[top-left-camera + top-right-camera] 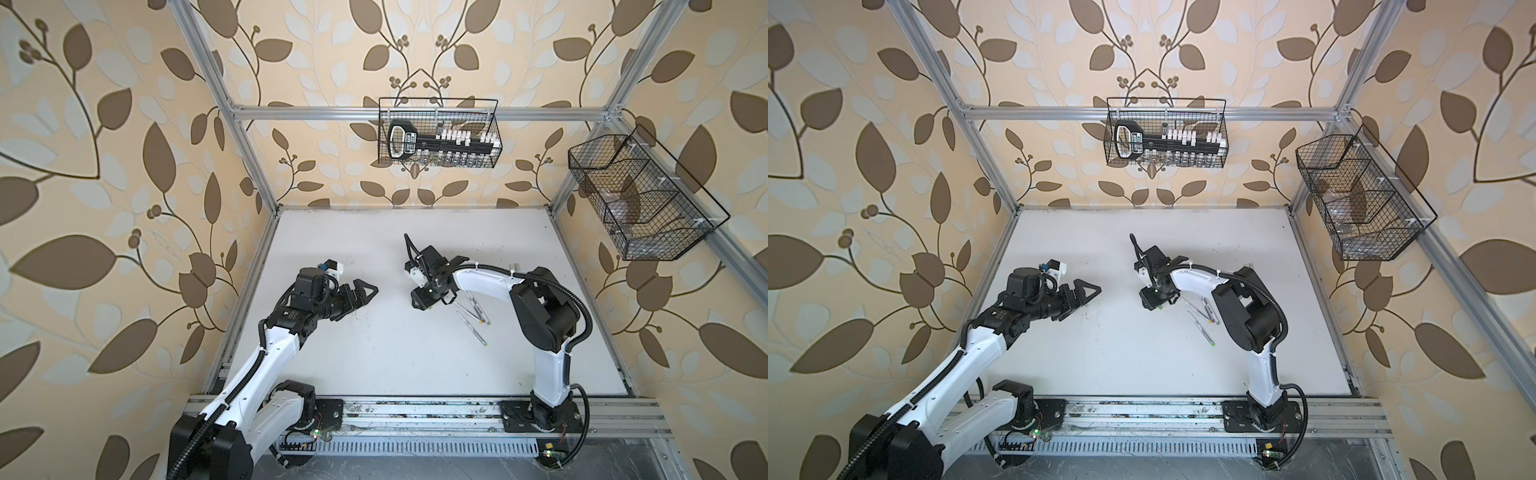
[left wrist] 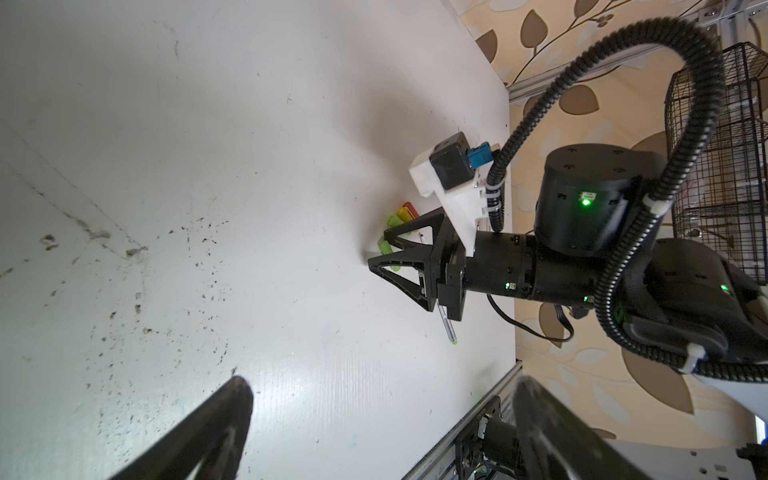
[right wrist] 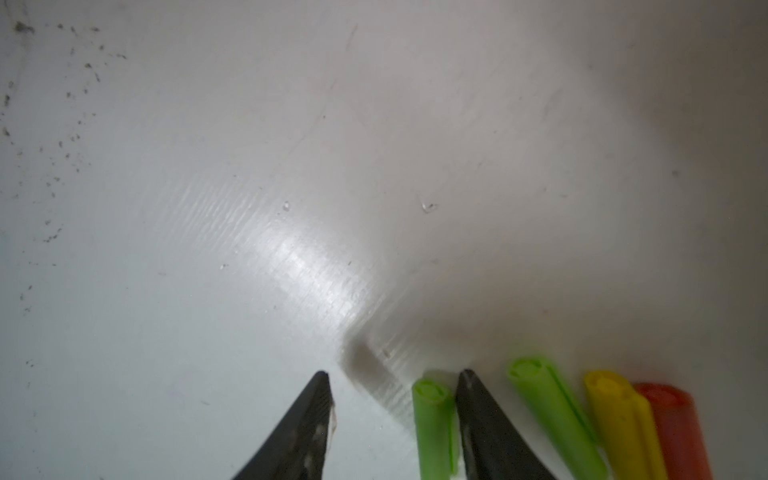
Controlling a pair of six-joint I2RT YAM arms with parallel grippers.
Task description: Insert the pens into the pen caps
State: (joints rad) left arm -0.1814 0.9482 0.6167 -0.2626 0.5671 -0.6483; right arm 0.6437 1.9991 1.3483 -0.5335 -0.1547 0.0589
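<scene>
- The left gripper (image 1: 371,291) hangs above the left half of the white table (image 1: 374,245). It is rolled onto its side and aimed to the right. Its fingers (image 2: 224,424) are spread wide with nothing between them.
- The right gripper (image 3: 395,372) is down at the table just right of centre, its fingers about half apart. They straddle a lime green cap (image 3: 432,428). The cap lies against one finger (image 3: 486,424) and clear of the other, so it is not pinched.
- The pen caps lie flat in a close row at that gripper, hidden beneath it in both top views. After the straddled one come a second lime green cap (image 3: 552,415), a yellow cap (image 3: 615,419) and a red cap (image 3: 673,428), the last two touching.
- The row steps off toward the far right. The caps' long axes are roughly parallel. Their open ends all face one way, toward the far left as best the wrist views allow.
- The pens (image 1: 473,311) lie flat in a loose bundle just right of the gripper, on the near side of its forearm. Their long axes run from far left to near right, coloured ends at the near right. Some are thicker, with dark lettering.
- A thin white pen (image 1: 473,329) with a green end lies nearest, on the same slant.
- A wire basket (image 1: 440,104) hangs on the far wall, and another wire basket (image 1: 648,249) on the right wall.
</scene>
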